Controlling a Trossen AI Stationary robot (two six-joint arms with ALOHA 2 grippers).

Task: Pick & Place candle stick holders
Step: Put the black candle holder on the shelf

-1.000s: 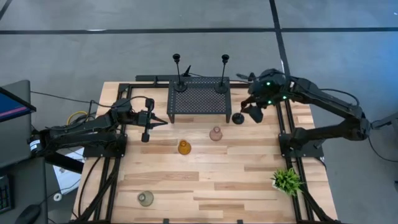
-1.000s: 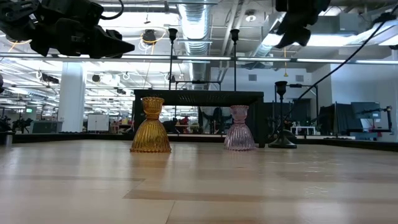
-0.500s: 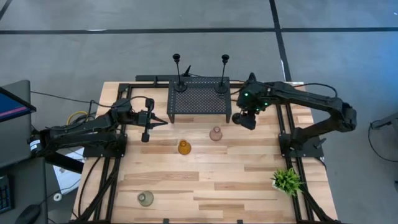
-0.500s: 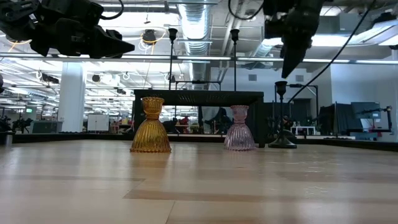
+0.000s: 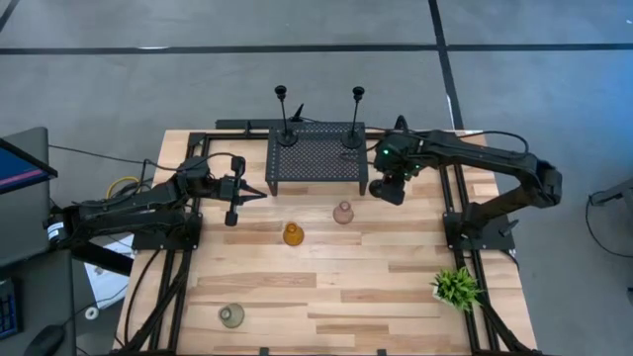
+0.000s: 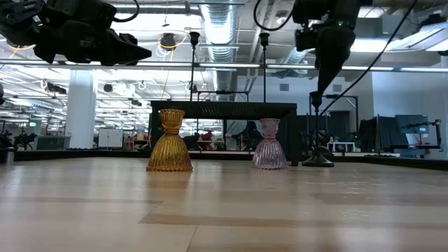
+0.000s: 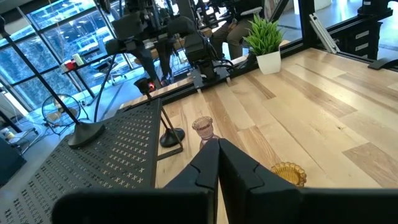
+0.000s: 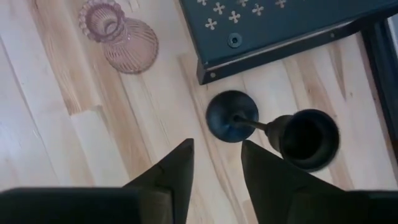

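In the high view the right gripper [image 5: 385,190] hangs right of center, just off the right end of the black rack [image 5: 316,158], directly above a slim black holder [image 8: 273,127] standing on the worktop [image 5: 326,287]. The right wrist view shows its fingers [image 8: 177,168] partly apart, straddling nothing, with the holder's cup and round base just ahead of them. 2 more black holders [image 5: 285,119] stand on the rack's far corners at upper center. The pink holder [image 5: 343,212] and the amber holder [image 5: 293,233] sit at mid-frame, near each other; the grey-green holder [image 5: 231,314] stands alone at lower left. The left gripper [image 5: 255,194] waits at left of the rack, closed and empty. A potted plant [image 5: 456,287] sits at lower right.
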